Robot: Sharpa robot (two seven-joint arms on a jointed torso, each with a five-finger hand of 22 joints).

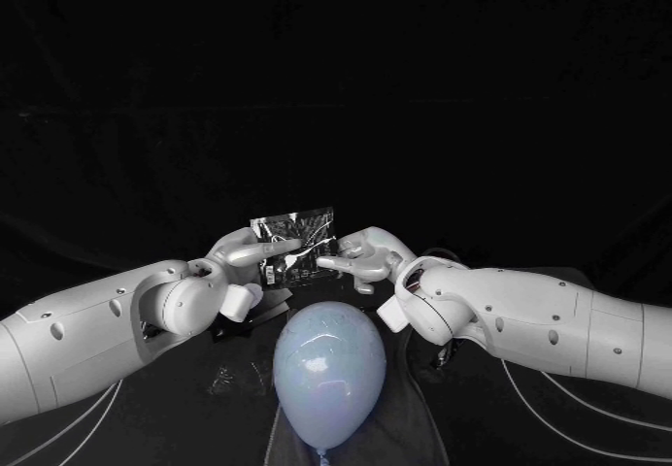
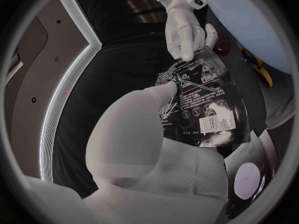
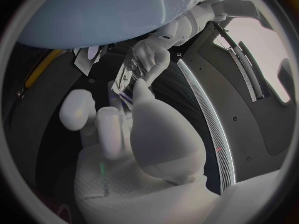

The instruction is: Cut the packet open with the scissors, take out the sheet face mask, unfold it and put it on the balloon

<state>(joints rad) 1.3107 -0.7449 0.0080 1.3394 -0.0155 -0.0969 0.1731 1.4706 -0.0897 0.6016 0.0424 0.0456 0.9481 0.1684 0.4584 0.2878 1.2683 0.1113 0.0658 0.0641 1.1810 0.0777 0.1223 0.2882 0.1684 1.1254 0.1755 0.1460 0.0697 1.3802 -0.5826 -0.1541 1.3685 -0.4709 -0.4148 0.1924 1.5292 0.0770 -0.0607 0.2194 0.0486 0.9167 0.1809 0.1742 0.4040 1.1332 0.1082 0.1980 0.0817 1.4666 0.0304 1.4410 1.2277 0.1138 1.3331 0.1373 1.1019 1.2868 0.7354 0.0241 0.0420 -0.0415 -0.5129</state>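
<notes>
Above the black table (image 1: 490, 427), just past the far end of the balloon, both hands meet on a dark glossy foil packet with white print (image 1: 297, 236). It is held upright, clear of the tabletop.

The left hand (image 1: 256, 257) has one finger laid flat across the packet's front and grips its lower left part. Whatever is behind the packet is hidden, and the other fingers curl in below. The right hand (image 1: 358, 254) has its index finger stretched out, the tip touching the packet's lower right edge, with nothing else in it.

In the left wrist view the packet (image 2: 202, 104) shows its printed face, with a barcode at one end. The left hand (image 2: 140, 134) presses a fingertip (image 2: 168, 87) on it near one side. The right hand (image 2: 185, 32) comes in from the far side, its fingertips touching the packet's far corner.

In the right wrist view the right hand (image 3: 146, 129) stretches one finger up to the packet (image 3: 127, 77), which is seen at a slant and shiny. The left hand (image 3: 154, 52) holds it from the opposite side.

Whether the packet is cut open, cannot tell; its top edge looks straight in the head view.

A pale blue egg-shaped rubber balloon (image 1: 329, 364) lies on the table between the two forearms, knot end toward the robot. Its rounded end is just below the hands in the head view; cannot tell if it touches them. It also shows large behind the hands in both wrist views (image 2: 249, 15) (image 3: 93, 15).

A small glinting bit (image 1: 224, 379) lies on the table just beside the balloon on the left arm's side, too dim to identify.
</notes>
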